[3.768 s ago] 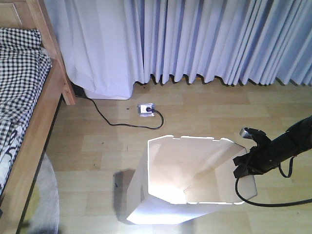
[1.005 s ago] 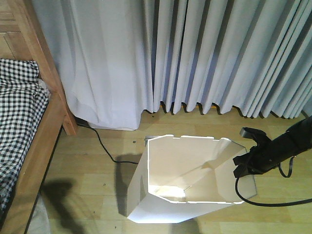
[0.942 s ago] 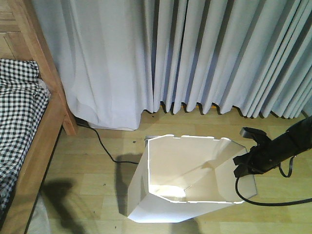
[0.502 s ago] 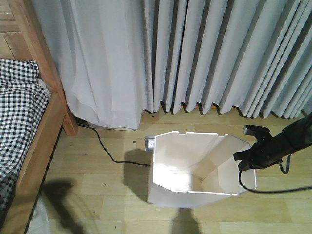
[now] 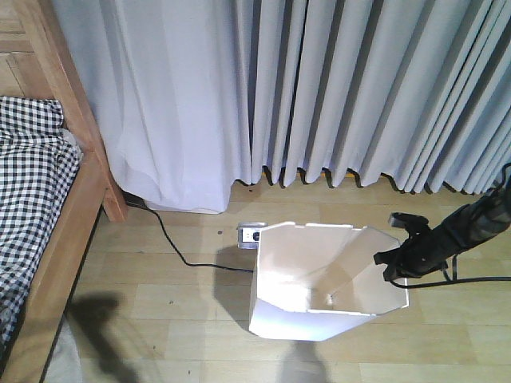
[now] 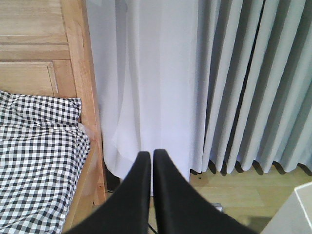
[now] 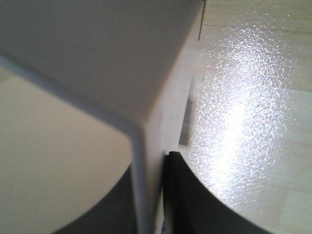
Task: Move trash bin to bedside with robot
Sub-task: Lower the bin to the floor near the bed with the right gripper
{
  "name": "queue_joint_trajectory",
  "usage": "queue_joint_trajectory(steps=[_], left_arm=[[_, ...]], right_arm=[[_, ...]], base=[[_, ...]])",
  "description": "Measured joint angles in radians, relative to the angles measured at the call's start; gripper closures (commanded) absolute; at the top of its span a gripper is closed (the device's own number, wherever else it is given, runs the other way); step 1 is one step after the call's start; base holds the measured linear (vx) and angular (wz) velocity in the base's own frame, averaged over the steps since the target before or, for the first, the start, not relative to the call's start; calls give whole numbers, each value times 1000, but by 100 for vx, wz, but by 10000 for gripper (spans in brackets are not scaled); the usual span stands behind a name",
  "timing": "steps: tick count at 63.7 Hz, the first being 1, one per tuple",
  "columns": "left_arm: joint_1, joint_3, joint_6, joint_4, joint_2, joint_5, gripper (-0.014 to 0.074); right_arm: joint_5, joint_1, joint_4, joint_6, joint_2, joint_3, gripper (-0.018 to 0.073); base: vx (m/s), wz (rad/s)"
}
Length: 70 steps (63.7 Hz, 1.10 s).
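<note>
The white trash bin [image 5: 327, 279] is tilted over the wood floor below the curtains, to the right of the bed. My right gripper [image 5: 393, 267] is shut on the bin's right rim; in the right wrist view the bin wall [image 7: 146, 161] sits between the two black fingers [image 7: 183, 195]. The bed [image 5: 36, 183], with a light wooden frame and checked bedding, is at the far left, also in the left wrist view [image 6: 39, 146]. My left gripper [image 6: 152, 156] is shut and empty, held in the air facing the curtain.
Grey-white curtains [image 5: 319, 88] hang along the back wall. A white power strip [image 5: 248, 234] with a black cable [image 5: 172, 243] lies on the floor just left of the bin, toward the bed's corner post [image 5: 112, 203].
The bin, tipped toward the left a second ago, is still tilted as it comes down. My right gripper stayed clamped on its rim.
</note>
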Motion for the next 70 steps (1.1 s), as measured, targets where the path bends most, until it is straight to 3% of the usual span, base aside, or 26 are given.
queue_joint_trajectory(steps=[13,22,39,54,70], left_arm=[[0,0,0,0,0,0,602],[0,0,0,0,0,0,602],[0,0,0,0,0,0,602],[0,0,0,0,0,0,602],[0,0,0,0,0,0,602]], right_arm=[[17,53,-90,63,102,-148,533],[46,95,-175,183,165,-250,529],[163,105,-286,406,283,-430,513],[184,115,-363,454,328,-506,492],[184,115,-358,459,336,-517,450]], base=[[0,0],[0,0],[0,0],[0,0],[0,0]])
